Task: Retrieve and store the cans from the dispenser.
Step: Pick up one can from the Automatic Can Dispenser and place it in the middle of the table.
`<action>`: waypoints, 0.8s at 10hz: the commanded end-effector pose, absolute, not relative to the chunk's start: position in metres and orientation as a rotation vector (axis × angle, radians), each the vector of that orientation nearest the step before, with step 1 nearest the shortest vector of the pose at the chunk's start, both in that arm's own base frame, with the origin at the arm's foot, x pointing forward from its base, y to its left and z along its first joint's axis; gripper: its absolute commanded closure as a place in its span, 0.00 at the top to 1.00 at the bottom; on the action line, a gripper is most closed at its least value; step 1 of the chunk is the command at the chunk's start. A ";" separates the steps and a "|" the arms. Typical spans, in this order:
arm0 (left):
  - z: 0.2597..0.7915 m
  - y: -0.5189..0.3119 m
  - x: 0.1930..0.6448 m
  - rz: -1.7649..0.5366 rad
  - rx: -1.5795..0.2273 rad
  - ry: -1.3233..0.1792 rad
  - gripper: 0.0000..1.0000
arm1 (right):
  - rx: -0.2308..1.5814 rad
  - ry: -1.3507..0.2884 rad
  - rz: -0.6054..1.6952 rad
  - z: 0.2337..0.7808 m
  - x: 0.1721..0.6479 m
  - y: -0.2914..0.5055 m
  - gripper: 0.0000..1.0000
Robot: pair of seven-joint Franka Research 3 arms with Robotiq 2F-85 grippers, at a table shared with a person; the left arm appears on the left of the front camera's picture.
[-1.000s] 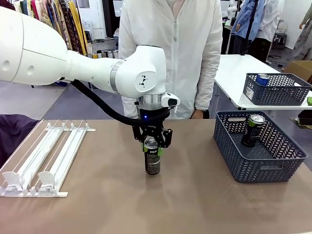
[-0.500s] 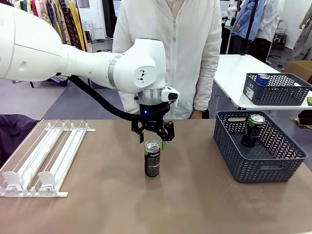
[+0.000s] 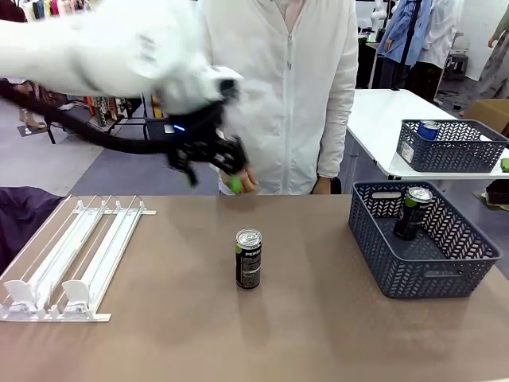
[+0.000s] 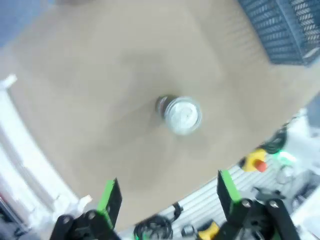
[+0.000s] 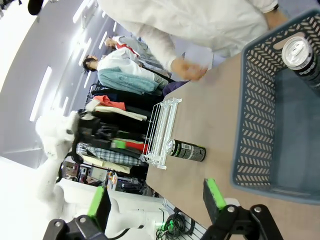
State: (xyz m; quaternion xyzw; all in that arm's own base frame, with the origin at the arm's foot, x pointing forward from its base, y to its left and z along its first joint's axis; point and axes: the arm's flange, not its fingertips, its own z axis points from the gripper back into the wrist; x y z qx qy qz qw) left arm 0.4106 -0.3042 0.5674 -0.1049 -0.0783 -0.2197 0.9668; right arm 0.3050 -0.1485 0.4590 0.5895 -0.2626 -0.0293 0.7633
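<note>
A dark can with a silver top stands upright alone in the middle of the brown table. My left gripper is blurred, up in the air and to the left of it, open and empty. In the left wrist view that gripper looks down from well above on the can. The white wire-rail dispenser lies at the table's left with no cans in its lanes. My right gripper is open with nothing between its fingers; beyond it show the can and the dispenser.
A dark grey lattice basket at the table's right holds one dark can. A second basket on the white side table holds a blue can. A person in a white jacket stands at the far edge, one hand near the table.
My left gripper let go of the dark can, rose, then swung up and left. The can stays standing where it was set.
</note>
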 end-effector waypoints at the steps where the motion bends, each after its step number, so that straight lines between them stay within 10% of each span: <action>1: 0.586 -0.173 0.366 -0.289 -0.320 -0.273 1.00 | 1.300 -0.594 -0.067 0.464 0.309 -0.147 1.00; 8: 0.475 0.092 0.330 -0.171 -1.196 -0.477 1.00 | 1.300 -0.594 -0.067 0.464 0.309 -0.147 1.00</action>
